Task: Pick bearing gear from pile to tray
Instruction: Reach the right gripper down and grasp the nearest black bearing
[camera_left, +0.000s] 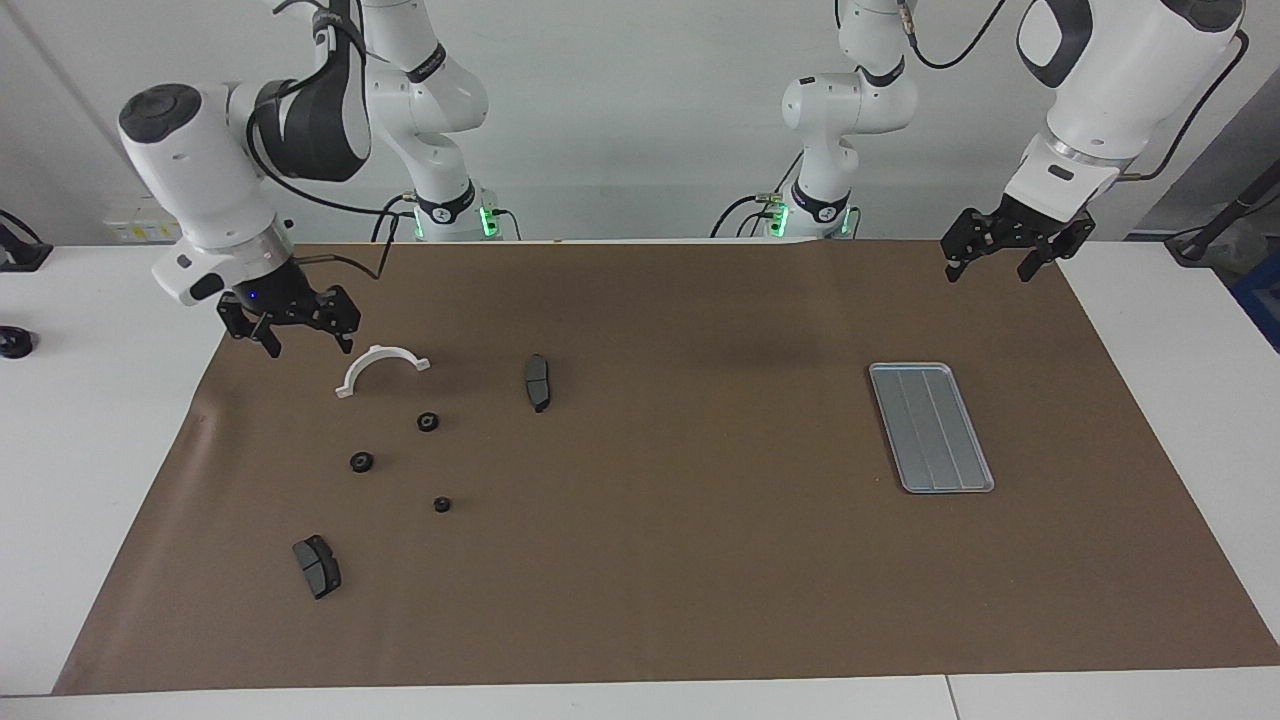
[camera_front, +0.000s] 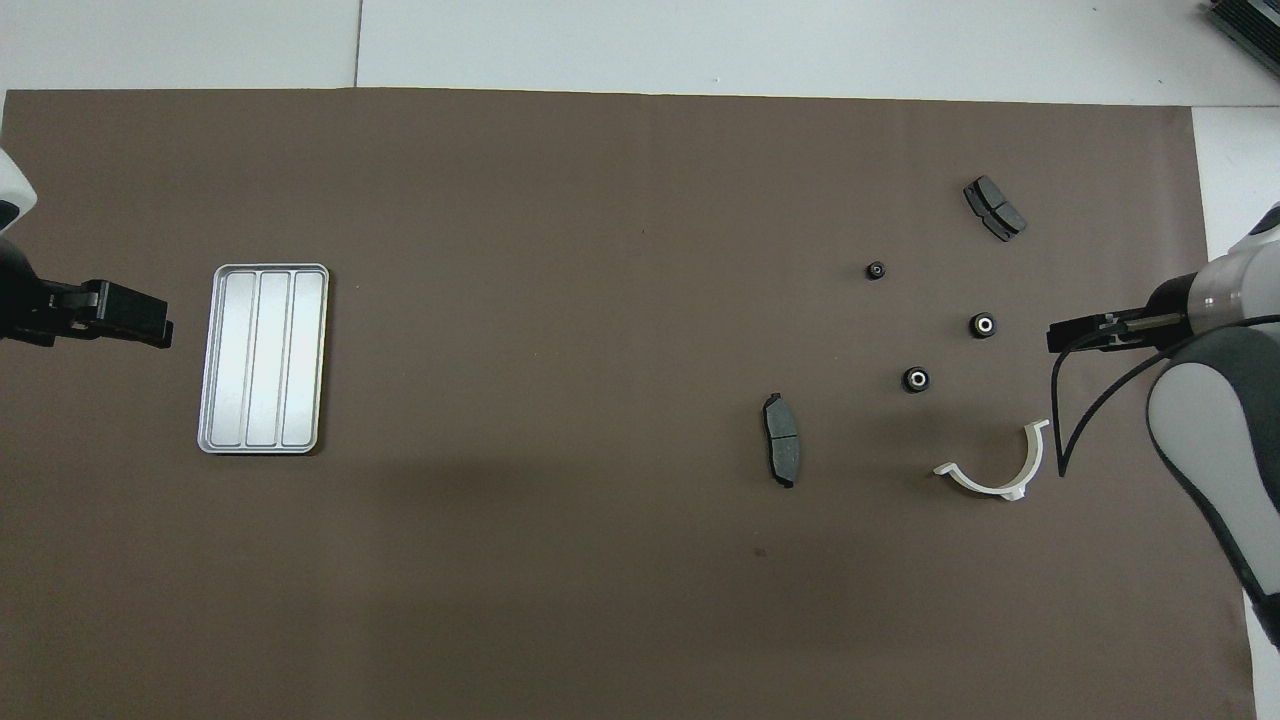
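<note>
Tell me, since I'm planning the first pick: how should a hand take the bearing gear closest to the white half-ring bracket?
Come straight down on that bearing gear and pinch its round black outer rim from two opposite sides. It lies flat on the brown mat, its pale centre facing up, so probably only the rim offers purchase. The white half-ring bracket lies apart from it, leaving room.

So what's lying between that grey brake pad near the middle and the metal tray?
Nothing: both views show only bare brown paper between the brake pad and the tray.
</note>
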